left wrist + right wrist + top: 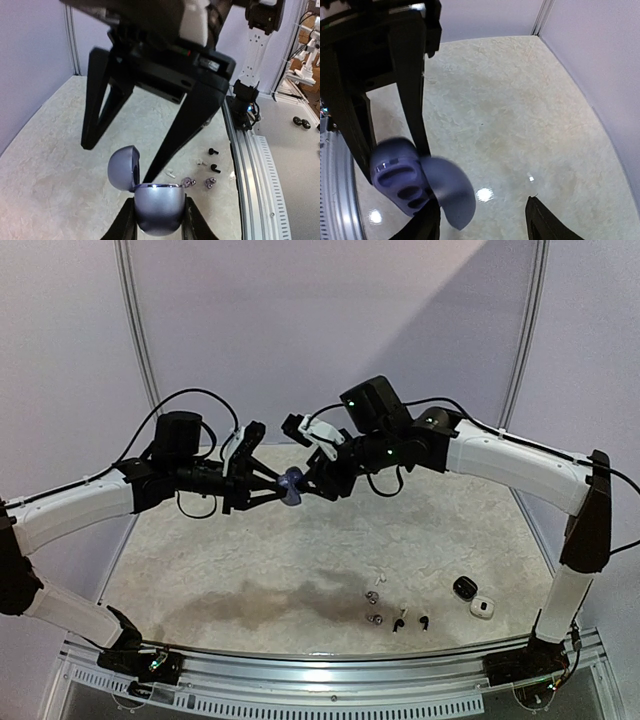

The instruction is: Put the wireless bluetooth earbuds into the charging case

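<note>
Where the bench (200, 560) meets its near rail, right of centre, the earbuds (376, 619) lie loose in a small cluster: grey and black ones, with a white one or two among them; none sits in a case; just to their right a small black case (463, 587) and a white case (482, 607) lie side by side on the bench. Farther in, lifted above the middle of the bench, the lavender-blue charging case (159, 202) is clamped by its body between the fingers of the left gripper (159, 222); its lid (122, 167) is hinged open, tipped to one side. Facing it, the right gripper (481, 207) has its fingers spread wide and holds nothing; one fingertip (146, 176) reaches the case's rim beside the lid, though whether it touches I cannot tell.
</note>
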Tool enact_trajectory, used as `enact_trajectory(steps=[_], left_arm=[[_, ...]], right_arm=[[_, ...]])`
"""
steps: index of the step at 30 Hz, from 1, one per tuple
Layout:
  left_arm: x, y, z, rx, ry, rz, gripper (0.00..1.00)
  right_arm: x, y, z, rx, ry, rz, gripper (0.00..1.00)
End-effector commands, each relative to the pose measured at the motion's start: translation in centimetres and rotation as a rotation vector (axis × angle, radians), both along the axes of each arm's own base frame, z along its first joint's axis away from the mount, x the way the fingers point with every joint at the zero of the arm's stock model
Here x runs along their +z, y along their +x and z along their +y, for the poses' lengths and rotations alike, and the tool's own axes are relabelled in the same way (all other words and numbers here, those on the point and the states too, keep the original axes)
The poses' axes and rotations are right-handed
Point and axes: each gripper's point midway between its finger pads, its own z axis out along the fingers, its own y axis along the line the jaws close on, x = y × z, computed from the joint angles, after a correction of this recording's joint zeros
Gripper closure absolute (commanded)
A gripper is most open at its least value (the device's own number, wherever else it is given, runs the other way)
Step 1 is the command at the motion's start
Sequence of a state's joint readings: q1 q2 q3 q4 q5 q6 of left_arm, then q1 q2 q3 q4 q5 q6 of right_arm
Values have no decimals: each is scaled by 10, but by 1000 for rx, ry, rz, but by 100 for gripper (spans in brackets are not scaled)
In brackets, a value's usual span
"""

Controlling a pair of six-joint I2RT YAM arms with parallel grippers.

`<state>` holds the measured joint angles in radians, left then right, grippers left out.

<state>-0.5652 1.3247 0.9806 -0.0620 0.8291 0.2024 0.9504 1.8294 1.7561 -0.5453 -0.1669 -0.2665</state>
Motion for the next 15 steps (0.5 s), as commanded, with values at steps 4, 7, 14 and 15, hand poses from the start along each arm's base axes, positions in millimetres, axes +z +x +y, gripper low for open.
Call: enact_trajectory(steps=[4,7,14,15], left_arm=[[54,8,-3,-19,-257,-53,100],[65,10,-4,-19,-343,-44,100],[79,8,-7,-22,-428,-10,100],[80,9,-7,-21,-431,-12,100]], right_arm=[[63,-27,-26,111,451,137,32],[82,-35,-38,118,551,121,28],[113,-31,-46,107,712,93,22],[115,-29,-44,107,721,96,23]])
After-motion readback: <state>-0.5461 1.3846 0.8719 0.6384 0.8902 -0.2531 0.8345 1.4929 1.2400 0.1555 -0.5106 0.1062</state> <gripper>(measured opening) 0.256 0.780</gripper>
